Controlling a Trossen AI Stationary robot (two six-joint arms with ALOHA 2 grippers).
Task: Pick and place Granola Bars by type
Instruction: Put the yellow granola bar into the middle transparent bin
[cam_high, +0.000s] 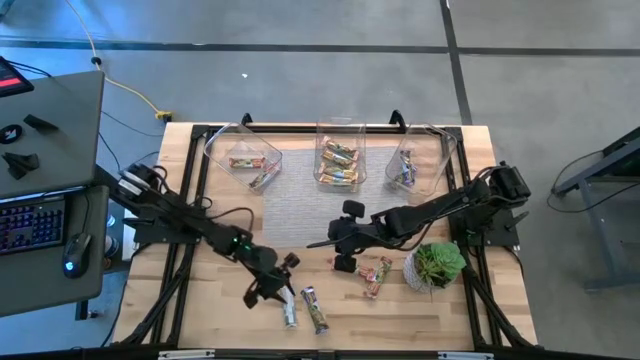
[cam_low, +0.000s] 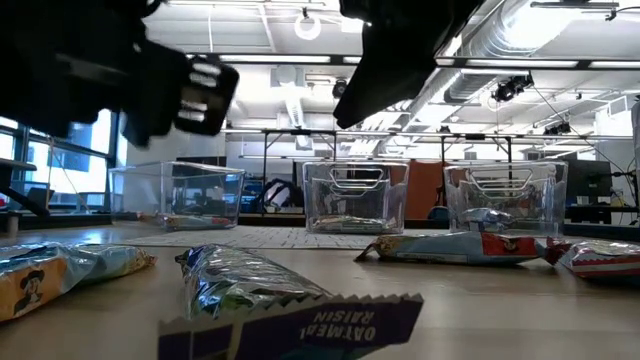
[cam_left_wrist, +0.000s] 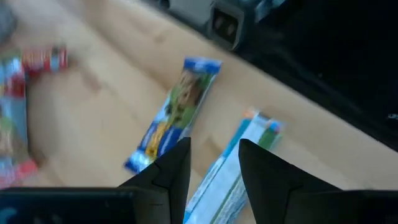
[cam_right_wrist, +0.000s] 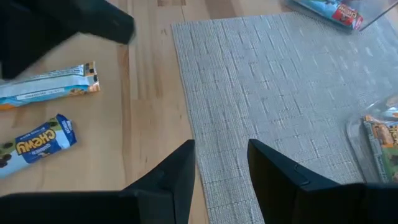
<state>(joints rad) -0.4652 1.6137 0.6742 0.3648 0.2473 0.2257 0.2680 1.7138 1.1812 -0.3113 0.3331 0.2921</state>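
Note:
Two granola bars lie on the wood near the front edge: a blue-and-yellow bar (cam_left_wrist: 177, 112) and a white-and-green bar (cam_left_wrist: 224, 177). My left gripper (cam_left_wrist: 214, 146) hangs open just above the white-and-green bar's far end, its fingers apart from it; it also shows in the high view (cam_high: 268, 290). Two more bars (cam_high: 375, 275) lie beside the plant. Further bars rest in three clear bins (cam_high: 338, 160) at the far edge. My right gripper (cam_right_wrist: 221, 146) stands open over the near edge of the grey mat (cam_right_wrist: 280, 93), nothing between its fingers.
A small green potted plant (cam_high: 435, 265) stands at the near right, close to the right arm. The left bin (cam_high: 245, 158) and right bin (cam_high: 415, 165) flank the middle one. Bare wood lies at the near left, beside a desk with a keyboard (cam_high: 30, 225).

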